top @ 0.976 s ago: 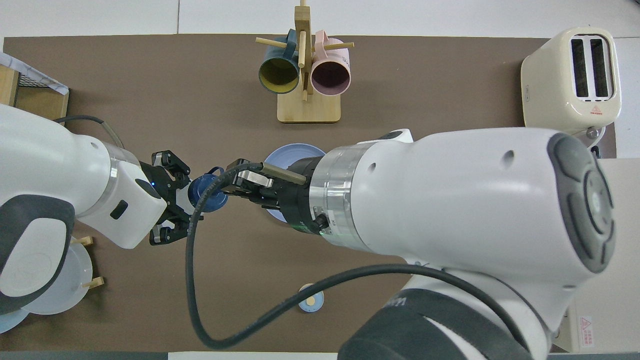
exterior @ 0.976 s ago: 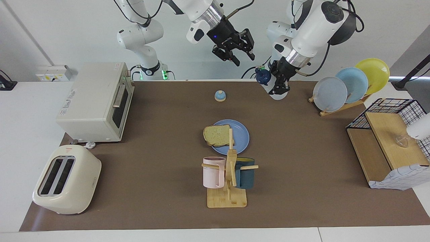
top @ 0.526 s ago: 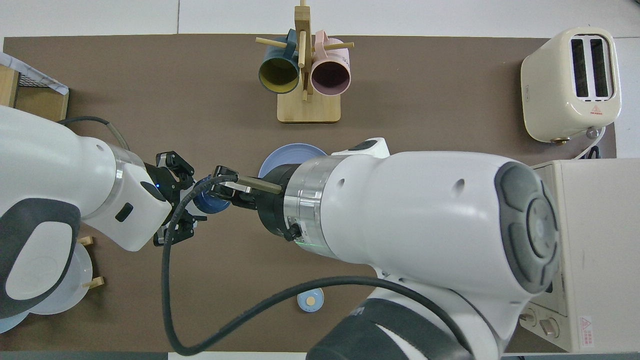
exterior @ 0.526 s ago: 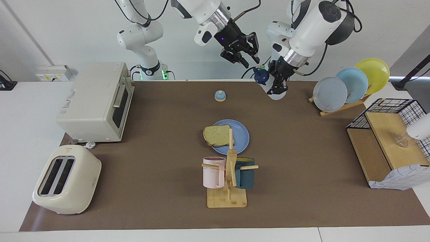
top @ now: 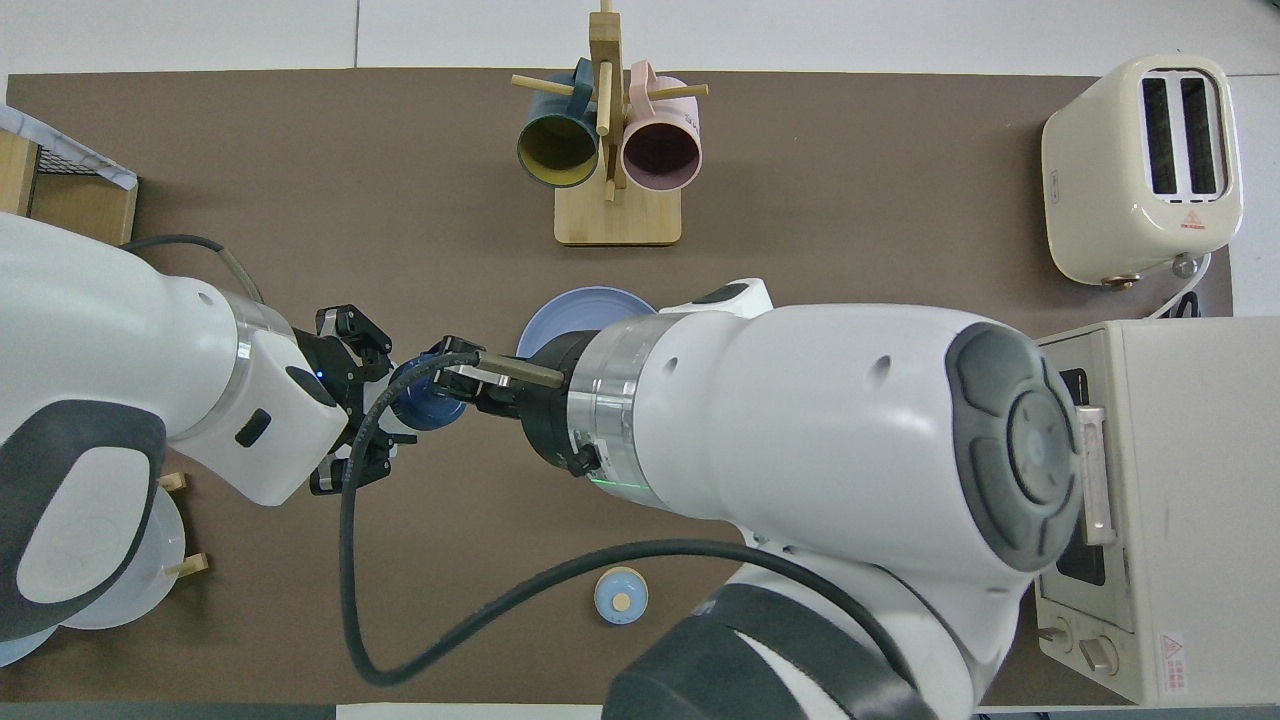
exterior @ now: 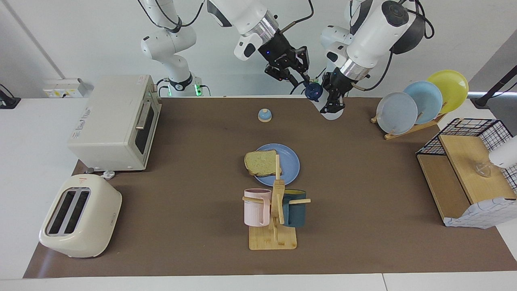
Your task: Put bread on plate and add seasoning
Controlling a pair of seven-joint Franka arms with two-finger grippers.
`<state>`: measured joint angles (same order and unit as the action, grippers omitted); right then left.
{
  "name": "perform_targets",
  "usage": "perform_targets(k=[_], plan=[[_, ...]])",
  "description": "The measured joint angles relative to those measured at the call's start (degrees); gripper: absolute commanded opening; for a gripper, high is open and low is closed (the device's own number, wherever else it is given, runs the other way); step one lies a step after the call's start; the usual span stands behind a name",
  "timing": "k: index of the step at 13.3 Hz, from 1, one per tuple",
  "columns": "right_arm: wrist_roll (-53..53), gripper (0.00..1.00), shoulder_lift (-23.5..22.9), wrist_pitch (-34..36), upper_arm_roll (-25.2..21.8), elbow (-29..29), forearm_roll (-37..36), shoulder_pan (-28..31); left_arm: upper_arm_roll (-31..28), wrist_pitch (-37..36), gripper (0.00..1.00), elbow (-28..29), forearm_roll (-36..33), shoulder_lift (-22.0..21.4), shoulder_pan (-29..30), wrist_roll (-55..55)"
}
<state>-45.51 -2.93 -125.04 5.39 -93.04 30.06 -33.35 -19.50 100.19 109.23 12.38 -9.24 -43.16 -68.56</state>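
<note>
The left hand (exterior: 334, 101) is up in the air over the tabletop, about midway between its front and back edges, clamped on the seasoning (exterior: 323, 104), a small white bottle with a dark blue cap that it holds tilted. The right hand (exterior: 301, 77) hangs right at the cap, its fingers reaching down around the cap's loop; they look partly closed, but from here it is hard to tell whether they actually touch the cap. The bread (exterior: 261, 163) lies on the plate (exterior: 290, 163) in the middle of the tabletop, overhanging the rim on the side toward the right arm's end. A mug rack (exterior: 274, 220) with a pink and a dark teal mug stands just beside the plate, farther from the robots.
</note>
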Motion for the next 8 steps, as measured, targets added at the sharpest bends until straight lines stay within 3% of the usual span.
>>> perform_targets(k=[8], plan=[[0.00,0.36,0.03,-1.80,0.01,-0.17,-0.02,-0.03,0.05,-0.01,0.00,1.04,0.00,-1.45,0.00,0.00]])
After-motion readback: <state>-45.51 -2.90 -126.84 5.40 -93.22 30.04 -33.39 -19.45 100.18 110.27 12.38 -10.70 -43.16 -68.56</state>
